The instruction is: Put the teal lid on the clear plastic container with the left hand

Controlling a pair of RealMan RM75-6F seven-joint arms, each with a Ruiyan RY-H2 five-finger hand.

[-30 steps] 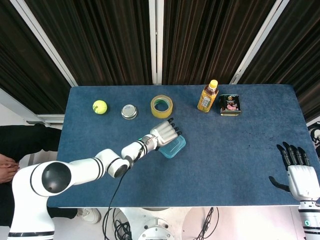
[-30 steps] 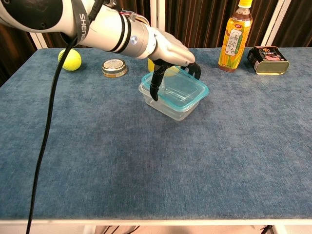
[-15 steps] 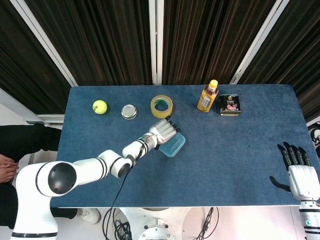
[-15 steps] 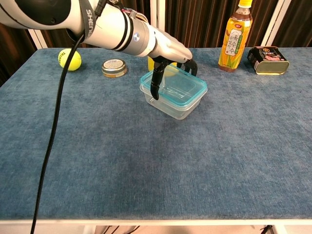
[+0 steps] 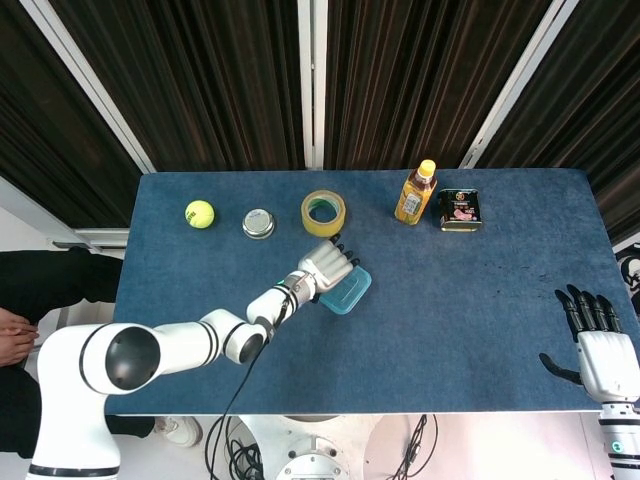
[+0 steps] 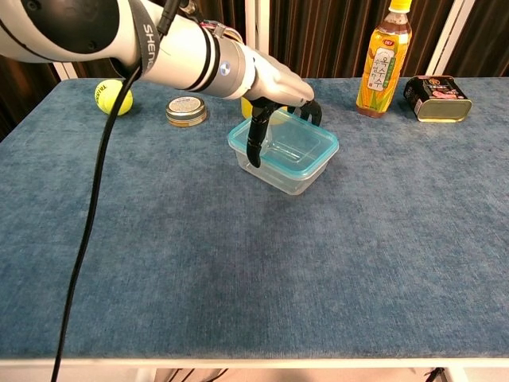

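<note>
Teal lid sits on the clear plastic container, left hand gripping its edges.

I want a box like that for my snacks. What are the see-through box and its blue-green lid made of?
The clear plastic container looks like thin, glossy plastic: you can see the table through its walls. The teal lid seems plastic too, tinted yet see-through, with a thicker solid rim. The left hand rests on it.

Bench had matt, felt-like blue cloth. Container was clear glossy plastic w/ smooth teal lid. Left robot hand: glossy white shell, black matt fingers. Tin looked like shiny metal; ball fuzzy.
</note>
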